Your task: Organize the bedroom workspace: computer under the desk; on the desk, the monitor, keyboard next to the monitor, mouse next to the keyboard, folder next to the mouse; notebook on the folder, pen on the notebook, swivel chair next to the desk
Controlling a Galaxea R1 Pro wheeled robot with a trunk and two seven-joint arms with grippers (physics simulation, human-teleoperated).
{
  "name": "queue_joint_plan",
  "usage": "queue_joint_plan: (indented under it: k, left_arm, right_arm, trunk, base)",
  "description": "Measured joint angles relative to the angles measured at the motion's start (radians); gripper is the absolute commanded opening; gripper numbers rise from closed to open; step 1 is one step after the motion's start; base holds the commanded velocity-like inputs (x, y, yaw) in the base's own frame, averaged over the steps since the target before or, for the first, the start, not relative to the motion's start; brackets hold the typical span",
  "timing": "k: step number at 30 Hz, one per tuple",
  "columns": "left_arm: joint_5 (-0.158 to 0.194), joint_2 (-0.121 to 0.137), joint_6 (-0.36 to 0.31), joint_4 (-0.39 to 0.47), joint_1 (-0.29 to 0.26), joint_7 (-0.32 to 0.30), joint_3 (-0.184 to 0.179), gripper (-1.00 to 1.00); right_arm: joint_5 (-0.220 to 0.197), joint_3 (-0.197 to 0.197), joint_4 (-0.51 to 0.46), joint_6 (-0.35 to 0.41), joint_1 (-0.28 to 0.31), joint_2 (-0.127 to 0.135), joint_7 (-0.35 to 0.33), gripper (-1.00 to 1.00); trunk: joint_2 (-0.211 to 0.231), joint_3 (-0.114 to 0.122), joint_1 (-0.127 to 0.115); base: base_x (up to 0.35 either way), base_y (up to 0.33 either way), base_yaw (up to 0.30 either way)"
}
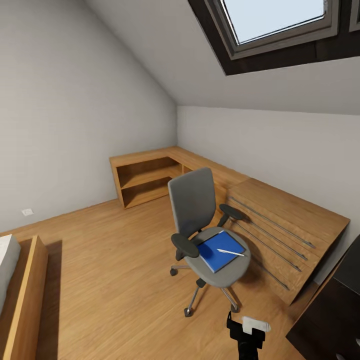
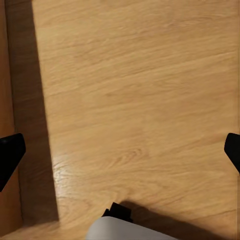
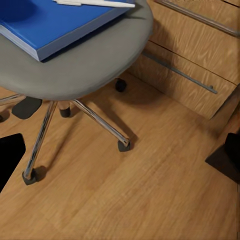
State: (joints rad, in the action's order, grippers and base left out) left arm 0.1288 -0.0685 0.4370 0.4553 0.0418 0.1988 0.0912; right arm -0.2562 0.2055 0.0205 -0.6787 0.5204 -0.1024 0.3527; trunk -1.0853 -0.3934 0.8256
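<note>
The robot stood at six o'clock of the chair point(image 1: 200, 220), where the folder point(image 1: 216, 249) lay on the seat under the pen point(image 1: 230, 252); both grippers' jaws stood wide apart and empty, so fetching the folder seemingly needed a closer approach first.

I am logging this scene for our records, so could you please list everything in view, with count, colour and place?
swivel chair: one, grey with black armrests and chrome base, on the wooden floor beside the drawer cabinet.
folder: one, bright blue, flat on the chair seat.
pen: one, pale, lying on the folder.
drawer cabinet: one, light wood with long metal handles, right of the chair.
shelf unit: one, light wood, open, in the far corner.
skylight: one, dark-framed, in the sloped ceiling.
desk: black corner, lower right edge.
right gripper: one, black and white, low in the head view, in front of the chair.
</note>
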Motion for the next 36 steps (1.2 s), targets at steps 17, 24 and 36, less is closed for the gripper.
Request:
queue_joint_plan:
  k: [17,24,36]
  left_arm:
    - [0.0,-0.02,-0.303,0.358,-0.011,0.02,-0.004,1.0]
    - [0.003,-0.02,-0.566,0.727,-0.041,0.052,-0.004,1.0]
    - [0.244,-0.012,-0.914,0.89,-0.268,0.161,0.008,1.0]
  right_arm:
    - [0.005,0.001,-0.129,0.008,0.002,0.005,-0.022,1.0]
    - [-0.06,-0.007,-0.306,0.129,0.02,0.003,0.026,1.0]
    - [-0.509,-0.033,-0.417,0.488,0.263,0.014,0.112,1.0]
  trunk:
    - [0.0,0.0,0.0]
    - [0.0,0.0,0.0]
    - [0.0,0.0,0.0]
  base:
    - [0.0,0.0,0.0]
    - [0.0,0.0,0.0]
    - [0.0,0.0,0.0]
